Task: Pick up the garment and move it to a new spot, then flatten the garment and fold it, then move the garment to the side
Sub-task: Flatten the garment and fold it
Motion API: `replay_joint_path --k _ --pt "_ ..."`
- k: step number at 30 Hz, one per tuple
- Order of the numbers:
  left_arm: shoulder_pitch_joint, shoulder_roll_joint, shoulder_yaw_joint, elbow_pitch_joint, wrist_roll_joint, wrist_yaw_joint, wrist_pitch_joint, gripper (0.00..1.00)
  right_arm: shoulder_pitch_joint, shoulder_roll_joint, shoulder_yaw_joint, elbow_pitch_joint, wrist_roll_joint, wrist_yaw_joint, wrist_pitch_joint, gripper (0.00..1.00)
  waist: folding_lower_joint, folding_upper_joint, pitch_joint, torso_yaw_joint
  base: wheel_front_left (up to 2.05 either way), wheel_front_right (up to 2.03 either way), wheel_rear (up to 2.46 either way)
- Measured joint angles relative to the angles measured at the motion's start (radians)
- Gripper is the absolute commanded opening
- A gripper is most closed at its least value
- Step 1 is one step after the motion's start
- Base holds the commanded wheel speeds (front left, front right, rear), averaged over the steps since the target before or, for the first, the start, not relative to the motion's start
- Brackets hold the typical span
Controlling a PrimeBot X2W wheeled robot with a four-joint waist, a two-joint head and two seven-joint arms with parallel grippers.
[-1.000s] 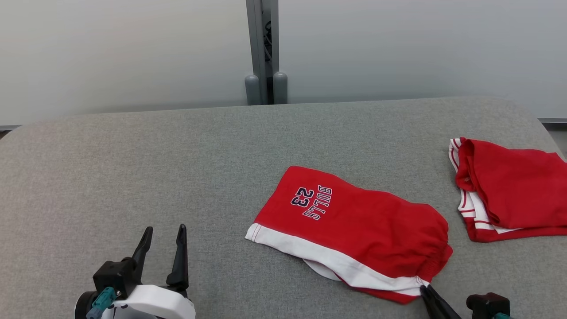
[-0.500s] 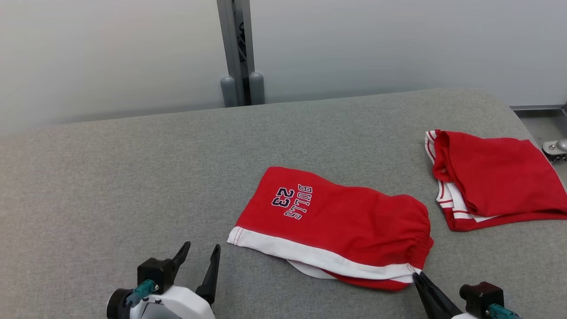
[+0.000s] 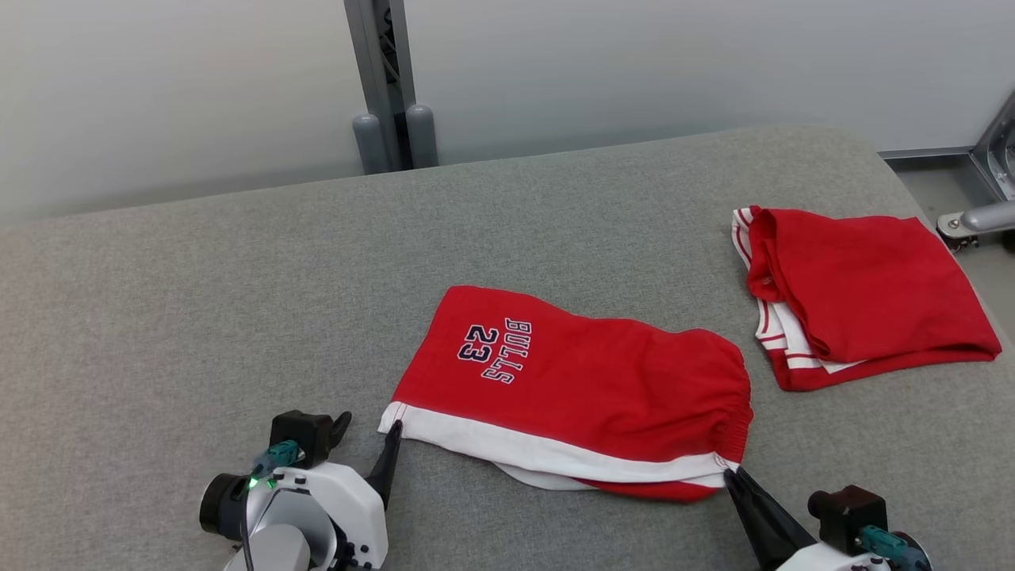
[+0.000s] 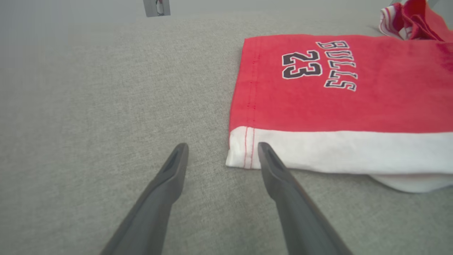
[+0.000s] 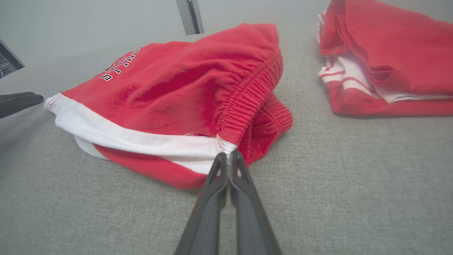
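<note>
Fingers (image 5: 212, 191) of the right gripper (image 5: 228, 156) are staying pressed together, pinching the white-trimmed waistband corner of the red shorts (image 3: 603, 388), which are lying on the grey table (image 3: 198, 301). The left gripper (image 4: 221, 148) is holding its fingers wide apart, one tip right at the shorts' white hem corner; touching or not, I cannot tell. One second ago it was hovering well apart from the shorts. Another red garment (image 3: 864, 293) is lying beyond the shorts' waistband, apart.
</note>
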Motion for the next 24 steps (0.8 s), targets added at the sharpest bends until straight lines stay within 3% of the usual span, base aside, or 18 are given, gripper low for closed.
replay_joint_path --k 21,22,24 --pt "-0.086 0.0 -0.216 0.104 -0.212 -0.007 0.037 1.0 -0.02 0.002 0.012 0.006 -0.002 0.0 0.0 0.0 0.0 0.0 0.023 -0.011 0.0 0.0 0.0" --pt "-0.088 0.0 -0.223 0.107 -0.22 -0.007 0.037 0.87 -0.02 0.002 0.013 0.006 -0.002 0.0 0.0 0.0 0.0 0.0 0.024 -0.01 0.0 0.0 0.0" --pt "-0.097 0.0 -0.235 0.116 -0.231 -0.007 0.037 0.22 -0.02 0.003 0.013 0.006 -0.002 0.0 0.0 0.0 0.0 0.0 0.025 -0.009 0.0 0.0 0.0"
